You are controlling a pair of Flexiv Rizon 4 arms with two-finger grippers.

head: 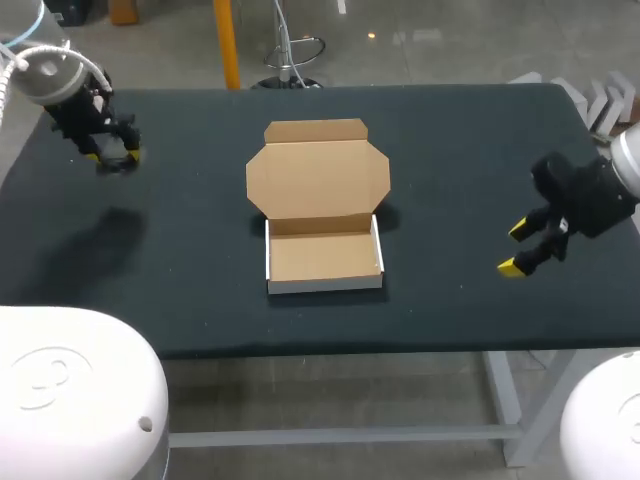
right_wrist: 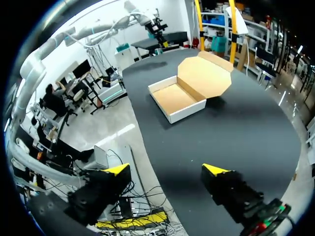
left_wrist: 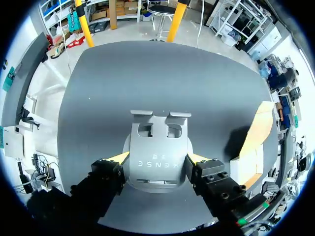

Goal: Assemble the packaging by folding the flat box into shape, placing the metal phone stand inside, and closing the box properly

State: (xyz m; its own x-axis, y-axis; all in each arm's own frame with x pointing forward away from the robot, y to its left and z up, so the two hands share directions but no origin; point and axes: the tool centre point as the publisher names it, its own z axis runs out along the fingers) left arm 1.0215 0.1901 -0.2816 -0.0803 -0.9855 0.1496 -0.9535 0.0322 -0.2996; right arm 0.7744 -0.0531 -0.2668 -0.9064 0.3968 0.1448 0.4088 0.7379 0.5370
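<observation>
The cardboard box (head: 325, 284) stands folded into shape at the table's middle, its lid (head: 318, 180) open and leaning back, its tray empty. My left gripper (head: 113, 155) hangs above the table's far left corner, shut on the grey metal phone stand (left_wrist: 157, 142), which sits between its yellow fingertips (left_wrist: 119, 157). The box (left_wrist: 256, 147) shows off to that gripper's side. My right gripper (head: 515, 248) is at the table's right side, open and empty. In its wrist view the right gripper (right_wrist: 167, 169) is above the table's edge, with the box (right_wrist: 184, 112) some way ahead of it.
The dark table (head: 460, 150) carries only the box. A shadow of my left arm (head: 100, 240) falls on the table's left part.
</observation>
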